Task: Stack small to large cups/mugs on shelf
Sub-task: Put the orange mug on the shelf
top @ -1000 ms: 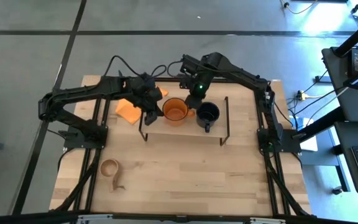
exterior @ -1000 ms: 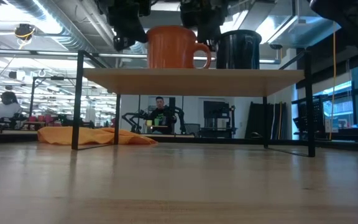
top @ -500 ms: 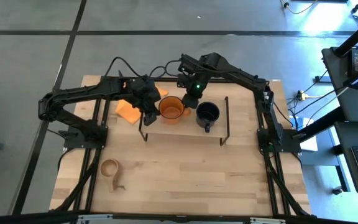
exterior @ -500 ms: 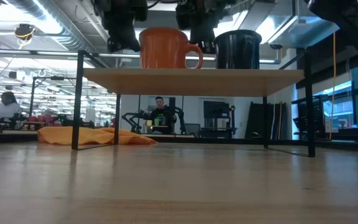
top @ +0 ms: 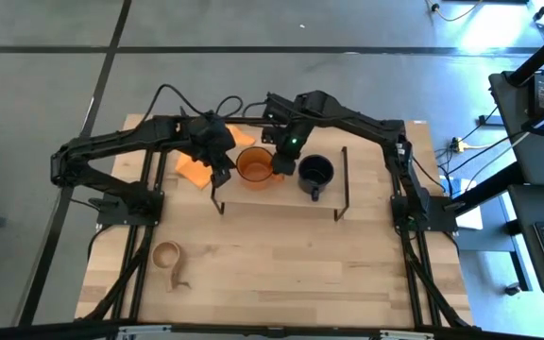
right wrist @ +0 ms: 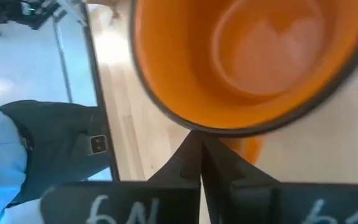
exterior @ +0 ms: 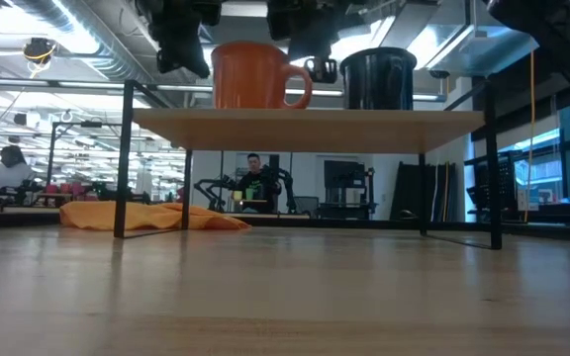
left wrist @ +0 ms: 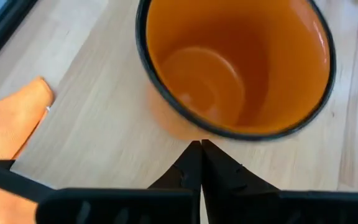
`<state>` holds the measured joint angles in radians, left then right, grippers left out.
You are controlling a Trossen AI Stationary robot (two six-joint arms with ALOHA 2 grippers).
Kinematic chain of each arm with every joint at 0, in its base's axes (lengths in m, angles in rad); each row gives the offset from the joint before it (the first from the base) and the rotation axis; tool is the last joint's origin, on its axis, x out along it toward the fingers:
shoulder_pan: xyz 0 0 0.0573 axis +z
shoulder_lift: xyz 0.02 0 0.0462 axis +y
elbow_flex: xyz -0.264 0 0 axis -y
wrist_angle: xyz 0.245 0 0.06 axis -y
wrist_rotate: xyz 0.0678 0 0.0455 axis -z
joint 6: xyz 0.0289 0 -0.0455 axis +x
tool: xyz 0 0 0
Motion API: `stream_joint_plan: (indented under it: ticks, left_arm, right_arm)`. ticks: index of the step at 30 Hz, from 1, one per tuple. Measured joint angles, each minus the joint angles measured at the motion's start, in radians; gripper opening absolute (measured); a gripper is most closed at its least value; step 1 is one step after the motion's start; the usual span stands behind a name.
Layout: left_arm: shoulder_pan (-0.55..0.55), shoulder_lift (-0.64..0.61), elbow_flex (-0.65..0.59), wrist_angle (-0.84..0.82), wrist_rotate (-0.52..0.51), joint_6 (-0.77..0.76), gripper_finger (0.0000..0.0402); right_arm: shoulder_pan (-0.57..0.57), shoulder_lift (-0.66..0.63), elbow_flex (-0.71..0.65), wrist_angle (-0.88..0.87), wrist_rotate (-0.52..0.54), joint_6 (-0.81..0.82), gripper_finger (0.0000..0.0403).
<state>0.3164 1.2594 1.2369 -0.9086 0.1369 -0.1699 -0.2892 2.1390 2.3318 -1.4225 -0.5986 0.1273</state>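
The orange mug (top: 255, 165) stands upright on the shelf (top: 274, 199), its handle (exterior: 300, 84) toward the navy mug (top: 315, 172), which stands to its right on the same board. My left gripper (left wrist: 201, 144) is shut at the orange mug's left side. My right gripper (right wrist: 201, 135) is shut at its right side, by the handle. The tan wooden cup (top: 168, 255) rests on its base on the table near the front left. My left gripper has its shut fingertips right at the orange mug's outer wall (left wrist: 188, 127), below the rim; whether they touch it I cannot tell. My right gripper has its shut fingertips against the orange mug's rim (right wrist: 191, 127) beside the handle, slanting down from the table's right. The mug stands upright on the shelf.
A flat orange cloth (top: 196, 168) lies on the table left of the shelf, behind its black wire leg (exterior: 122, 158). The navy mug (exterior: 376, 79) stands a small gap right of the orange handle. Open tabletop lies in front of the shelf.
The orange mug has slid along the shelf toward the table's left, upright, widening its gap to the navy mug. My right gripper moved left behind it, and my left gripper moved left ahead of it. Both stayed shut.
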Motion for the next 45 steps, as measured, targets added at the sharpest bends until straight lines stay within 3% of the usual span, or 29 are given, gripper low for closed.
stream_joint_plan:
  ticks: [15, 27, 35, 45]
  left_arm:
    - [0.000, -0.016, -0.056, 0.006, 0.002, -0.007, 0.0000]
    - [-0.001, -0.033, -0.074, 0.035, 0.003, -0.007, 0.0000]
    - [-0.001, -0.033, -0.074, 0.064, 0.003, -0.007, 0.0000]
    - [0.012, -0.033, -0.073, 0.119, 0.003, 0.008, 0.0000]
  right_arm:
    - [0.030, -0.014, 0.007, 0.087, -0.078, -0.024, 0.0003]
    - [-0.062, -0.020, 0.025, -0.012, 0.135, -0.049, 0.0002]
    - [-0.112, -0.015, 0.013, -0.022, 0.133, -0.005, 0.0001]
    - [-0.065, -0.011, -0.083, 0.007, 0.077, -0.003, 0.0000]
